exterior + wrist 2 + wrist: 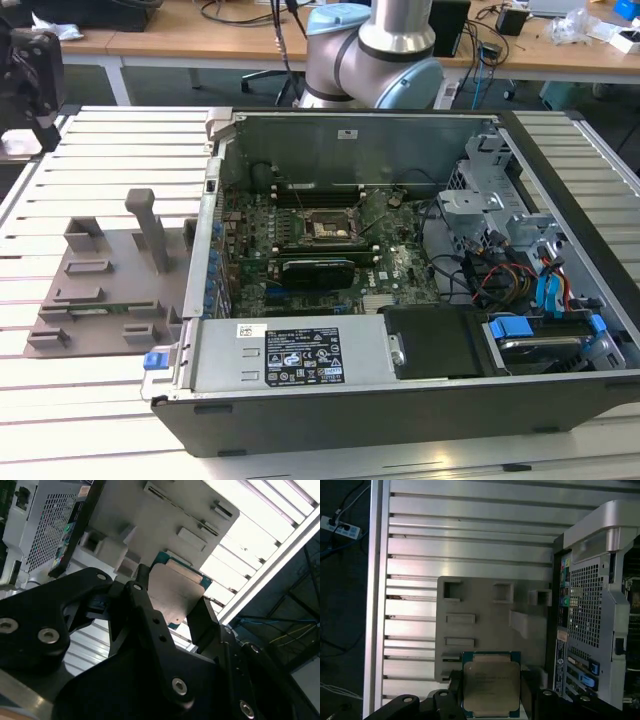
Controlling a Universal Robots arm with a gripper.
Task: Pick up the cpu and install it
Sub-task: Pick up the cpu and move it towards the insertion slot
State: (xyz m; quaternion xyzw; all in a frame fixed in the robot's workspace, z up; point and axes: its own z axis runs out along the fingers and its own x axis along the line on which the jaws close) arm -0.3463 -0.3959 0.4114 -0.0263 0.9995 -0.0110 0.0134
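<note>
The cpu, a flat square chip with a silvery top and a blue-green rim, sits between the black fingers of my gripper, which is shut on it. In the second wrist view the cpu shows from its other side, clamped at two opposite edges by the gripper. It hangs well above the grey fixture plate, beside the open computer case. The black socket frame lies on the motherboard inside the case, its middle bare.
The arm's base stands behind the case. A long black card sits in front of the socket. Drive cages and cables fill the case toward the exterior view's right. The grey fixture plate has an upright post.
</note>
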